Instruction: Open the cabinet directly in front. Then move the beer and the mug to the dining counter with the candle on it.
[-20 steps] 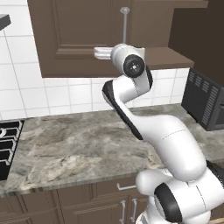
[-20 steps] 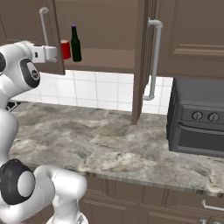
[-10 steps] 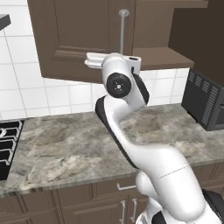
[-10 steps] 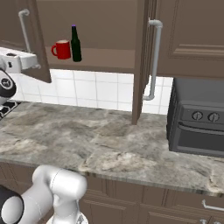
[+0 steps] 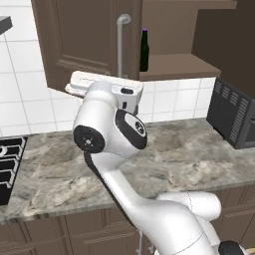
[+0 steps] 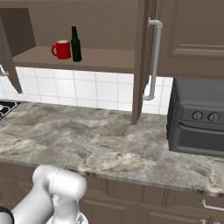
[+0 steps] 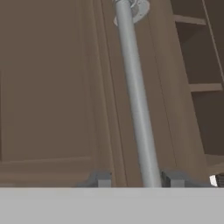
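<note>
The cabinet (image 6: pixel 100 26) stands partly open in front of us, so we judge the first step nearly done. The stone counter (image 6: pixel 87 140) runs well below the claw. No candle shows on it, so we cannot say it is the dining counter.

The left door (image 5: pixel 84 40) is swung out, and the claw is right up against its front face. The right door (image 6: pixel 141 65) is turned edge-on, far off on the other side of the opening.

The long silver handle (image 7: pixel 138 100) of the left door runs straight up from between the claw's tips. The claw (image 7: pixel 139 179) is spread, one tip on each side of the bar. One tip is just beside the bar and the other has a clear gap, so we read it as straddling the bar, not pinching it.

The beer (image 6: pixel 76 43) stands upright on the lower shelf, past the handle on the open side, well apart from the claw. The mug (image 6: pixel 63 49) sits just beside the bottle, on the same shelf.

The next move, as we judge it, calls for:
- keeping the claw round the bar and swinging the left door further open, then drawing the claw back off the handle without catching the bar
- swinging round the door's edge into the opening
- coming at the bottle or the mug level with the shelf

The two stand close together, so the claw risks knocking one while closing on the other.
</note>
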Tool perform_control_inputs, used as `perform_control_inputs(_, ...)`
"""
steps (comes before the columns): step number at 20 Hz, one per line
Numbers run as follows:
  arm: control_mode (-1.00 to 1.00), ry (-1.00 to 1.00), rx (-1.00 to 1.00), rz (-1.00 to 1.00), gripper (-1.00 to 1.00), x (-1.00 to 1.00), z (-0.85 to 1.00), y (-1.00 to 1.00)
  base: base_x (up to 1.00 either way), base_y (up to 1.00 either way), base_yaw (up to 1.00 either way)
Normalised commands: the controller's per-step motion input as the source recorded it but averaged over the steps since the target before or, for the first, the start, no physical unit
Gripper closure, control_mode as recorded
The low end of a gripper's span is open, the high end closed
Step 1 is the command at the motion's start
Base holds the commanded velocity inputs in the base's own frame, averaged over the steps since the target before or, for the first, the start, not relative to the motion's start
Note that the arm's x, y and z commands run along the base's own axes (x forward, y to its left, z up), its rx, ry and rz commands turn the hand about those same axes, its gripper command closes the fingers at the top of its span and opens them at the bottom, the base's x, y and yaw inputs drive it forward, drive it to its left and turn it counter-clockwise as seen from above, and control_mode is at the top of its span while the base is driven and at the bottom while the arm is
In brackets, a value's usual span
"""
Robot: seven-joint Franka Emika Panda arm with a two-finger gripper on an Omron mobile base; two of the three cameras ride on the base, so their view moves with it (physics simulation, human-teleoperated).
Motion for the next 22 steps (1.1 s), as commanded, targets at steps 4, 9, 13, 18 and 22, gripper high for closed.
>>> perform_control_inputs(4,-1.00,-0.08,0.00,-0.17,1.00,-0.94,0.25,0.99,0.00,0.00,0.00)
perform_control_inputs(9,-1.00,-0.02,-0.03,-0.06,-1.00,-0.15,0.08,0.33,0.00,0.00,0.00)
perform_control_inputs(13,-1.00,0.00,0.00,-0.01,-1.00,-0.41,0.00,-0.10,0.00,0.00,0.00)
perform_control_inputs(18,-1.00,-0.05,0.08,-0.03,-1.00,-0.77,0.00,-0.50,0.00,0.00,0.00)
perform_control_inputs(22,-1.00,0.00,0.24,0.02,-1.00,-0.19,0.01,-0.90,0.00,0.00,0.00)
